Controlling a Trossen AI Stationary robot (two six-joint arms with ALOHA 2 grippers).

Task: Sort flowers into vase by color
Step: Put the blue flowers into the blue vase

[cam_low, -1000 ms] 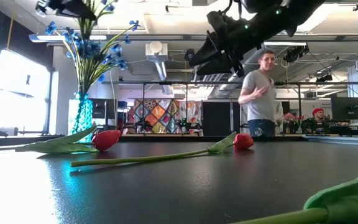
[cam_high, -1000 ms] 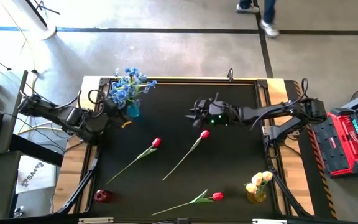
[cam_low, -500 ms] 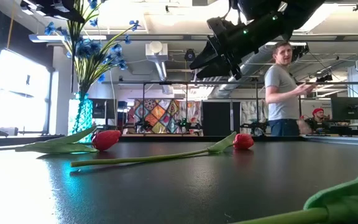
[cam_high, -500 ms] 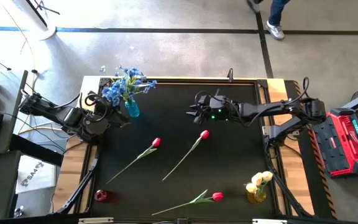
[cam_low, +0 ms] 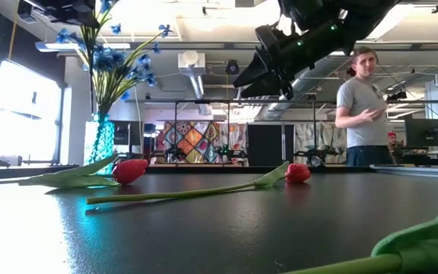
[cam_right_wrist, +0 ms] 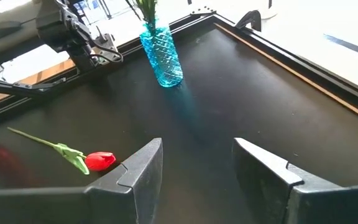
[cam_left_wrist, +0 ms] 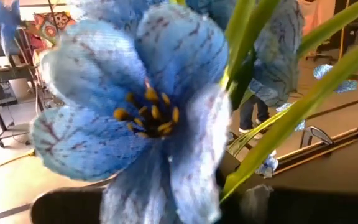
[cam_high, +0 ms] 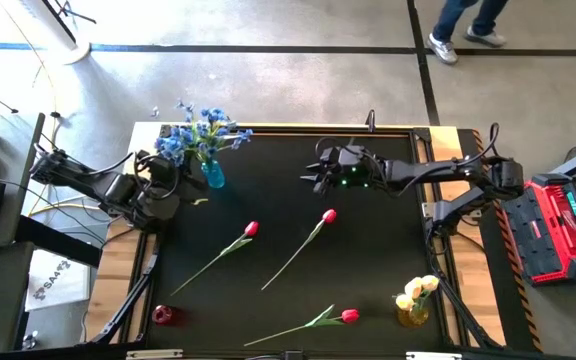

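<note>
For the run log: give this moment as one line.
left hand: shut, at blue flowers in blue vase | right hand: open, empty, above table | red tulips loose: three

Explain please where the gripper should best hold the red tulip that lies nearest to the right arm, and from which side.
Probably mid-stem on the red tulip, from straight above. It lies flat; the thin stem runs diagonally, bare table on both sides. The open right gripper should straddle it crosswise.

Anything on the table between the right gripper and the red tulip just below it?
Nothing: in the high view, only bare black tabletop separates the open right gripper from the red tulip.
</note>
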